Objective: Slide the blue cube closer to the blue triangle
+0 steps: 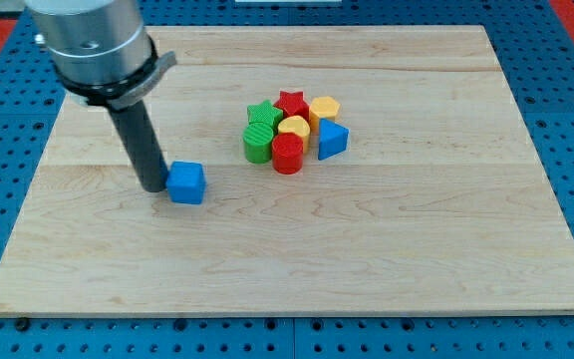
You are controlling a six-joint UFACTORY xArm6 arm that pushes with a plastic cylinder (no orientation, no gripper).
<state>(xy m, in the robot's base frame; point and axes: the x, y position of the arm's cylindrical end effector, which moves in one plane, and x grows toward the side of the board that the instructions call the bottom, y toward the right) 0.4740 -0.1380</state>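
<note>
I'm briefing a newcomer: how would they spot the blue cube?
Start at the wooden board, then look left of the clustered blocks. The blue cube sits alone, my tip against its left side. The other blue block, the blue triangle, is packed into the cluster.

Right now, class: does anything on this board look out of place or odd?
Only the blue cube: it sits alone, left of the tight cluster holding the blue triangle, with my tip against its left side. Nothing looks damaged or toppled.

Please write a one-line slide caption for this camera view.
My tip touches the blue cube from the view's left; blue triangle waits right.
</note>
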